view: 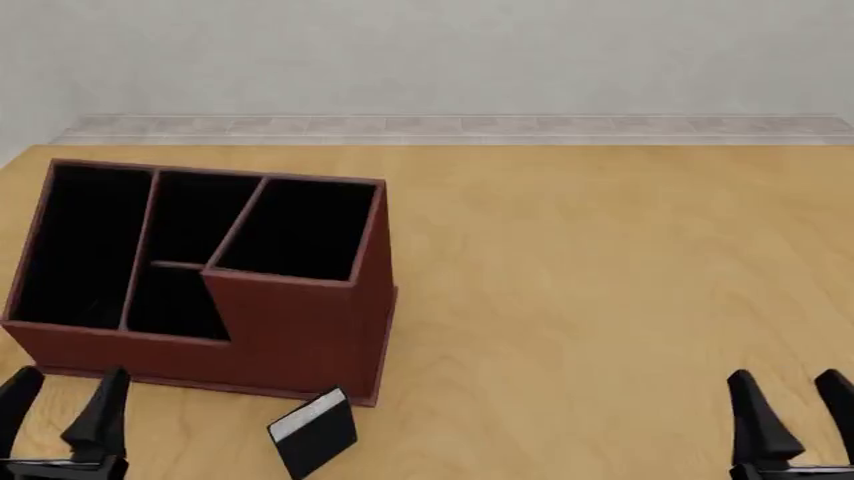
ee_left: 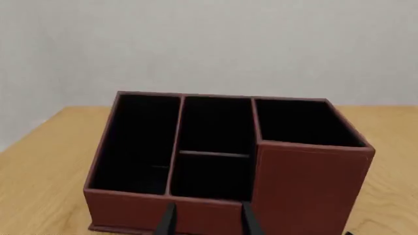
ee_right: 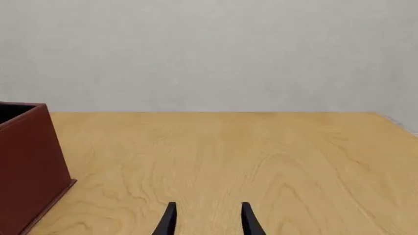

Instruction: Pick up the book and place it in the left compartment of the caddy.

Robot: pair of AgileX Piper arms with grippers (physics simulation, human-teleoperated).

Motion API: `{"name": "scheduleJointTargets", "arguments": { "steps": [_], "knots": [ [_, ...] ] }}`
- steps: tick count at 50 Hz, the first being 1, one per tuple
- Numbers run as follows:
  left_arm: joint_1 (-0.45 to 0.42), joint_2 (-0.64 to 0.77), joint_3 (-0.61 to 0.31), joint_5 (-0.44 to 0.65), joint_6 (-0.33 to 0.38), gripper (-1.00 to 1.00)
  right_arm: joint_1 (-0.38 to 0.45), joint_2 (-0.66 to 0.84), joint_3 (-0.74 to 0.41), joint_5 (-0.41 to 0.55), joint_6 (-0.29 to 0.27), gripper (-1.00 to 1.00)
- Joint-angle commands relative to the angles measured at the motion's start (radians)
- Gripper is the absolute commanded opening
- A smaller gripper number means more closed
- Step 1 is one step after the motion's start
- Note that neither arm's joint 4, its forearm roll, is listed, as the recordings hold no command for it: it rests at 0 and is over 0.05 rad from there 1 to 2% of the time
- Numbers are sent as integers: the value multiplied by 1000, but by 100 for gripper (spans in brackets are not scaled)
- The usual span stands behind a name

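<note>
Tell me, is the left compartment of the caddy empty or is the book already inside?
Empty. The left compartment shows only black lining; the book lies on the table in front of the caddy.

Count: 1 caddy [view: 300, 335] with 4 compartments; 1 book [view: 314, 433]; 2 grippers, left gripper [view: 60, 400] and right gripper [view: 794, 405]; 1 table [view: 601, 300].

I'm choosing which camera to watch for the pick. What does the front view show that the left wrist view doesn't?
Only the front view shows the book lying on the table just in front of the caddy, plus the right end effector. Both views look into the left compartment. Both show the caddy, the wooden table and the open left end effector.
</note>
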Motion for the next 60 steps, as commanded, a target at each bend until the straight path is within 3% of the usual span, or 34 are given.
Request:
{"name": "scheduleJointTargets", "arguments": {
  "steps": [1, 13, 18, 23, 25, 39, 60],
  "knots": [
    [-9, -69, -14, 44, -8, 100, 0, 13, 0, -8, -4, 100],
    [-27, -70, -43, 71, -35, 100, 5, 25, 0, -12, -12, 100],
    [-45, -29, -63, 90, 26, 100, 8, 28, 0, -10, -16, 100],
    [-90, -7, -91, 103, 27, 100, 6, 26, 0, -7, -13, 100],
    [-107, 8, -98, 95, 73, 100, 6, 30, 0, -10, -14, 100],
    [-162, 172, -212, 118, 125, 100, 5, 31, 1, -4, -14, 100],
    [-279, 334, -403, 289, 189, 100, 3, 44, 1, -12, -18, 100]
  ]
}}
